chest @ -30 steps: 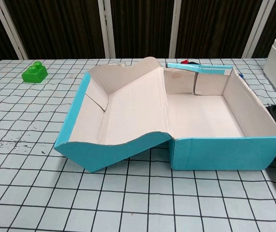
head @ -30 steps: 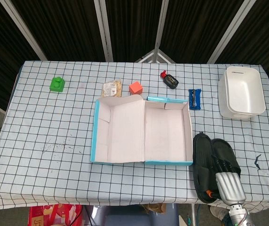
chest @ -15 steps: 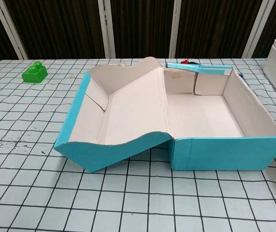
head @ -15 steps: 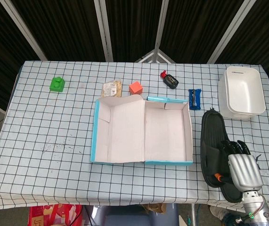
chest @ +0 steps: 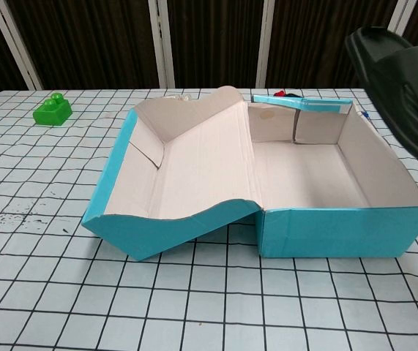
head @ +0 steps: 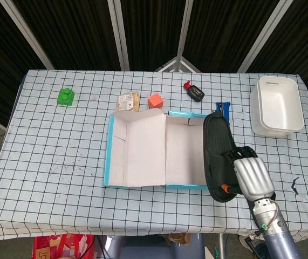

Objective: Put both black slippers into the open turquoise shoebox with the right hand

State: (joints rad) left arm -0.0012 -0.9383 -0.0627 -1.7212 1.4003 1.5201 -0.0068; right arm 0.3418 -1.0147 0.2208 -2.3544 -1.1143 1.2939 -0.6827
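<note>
The open turquoise shoebox lies mid-table with its lid folded out flat to the left, and its inside is bare. My right hand grips one of the black slippers, held in the air over the box's right wall. In the chest view the slipper hangs tilted above the right end of the shoebox, and the hand itself does not show there. The left hand is in neither view.
A white tub stands at the far right. Behind the box lie a blue packet, a black and red bottle, an orange cube and a snack packet. A green brick sits far left.
My right hand has lifted one slipper off the table to the right of the box and carried it left, over the box's right wall.
</note>
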